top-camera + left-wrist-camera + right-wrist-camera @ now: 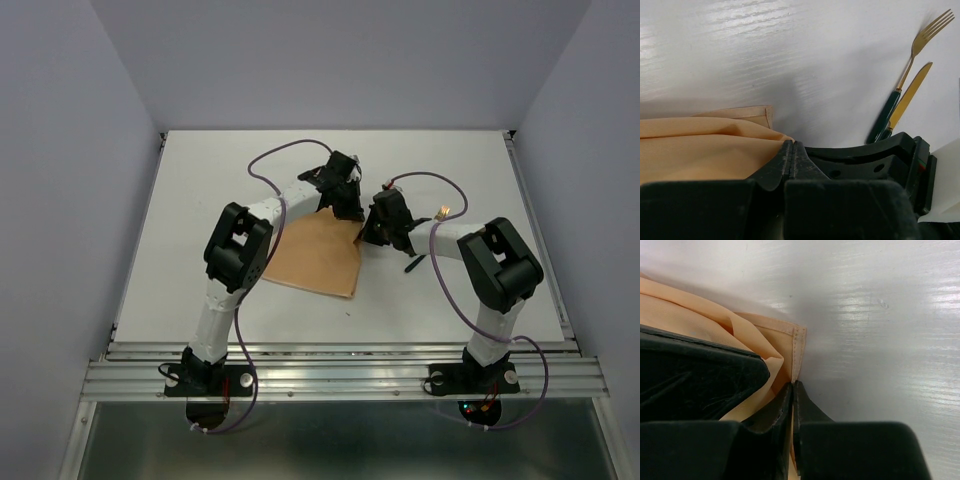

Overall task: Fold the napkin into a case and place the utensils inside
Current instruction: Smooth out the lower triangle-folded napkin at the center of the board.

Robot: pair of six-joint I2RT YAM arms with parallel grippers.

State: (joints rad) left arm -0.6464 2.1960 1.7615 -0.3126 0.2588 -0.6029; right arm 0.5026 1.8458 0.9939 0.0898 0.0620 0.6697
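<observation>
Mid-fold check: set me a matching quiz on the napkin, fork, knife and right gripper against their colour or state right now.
Things:
1. napkin
2. fork
3. knife
4. right gripper

Descriptions:
A. gold tines, dark green handle
B. fingers shut on a hemmed cloth edge
C. peach-orange, on the white table
D. flat gold blade

Pairs: 1-C, 2-A, 3-D, 4-B
</observation>
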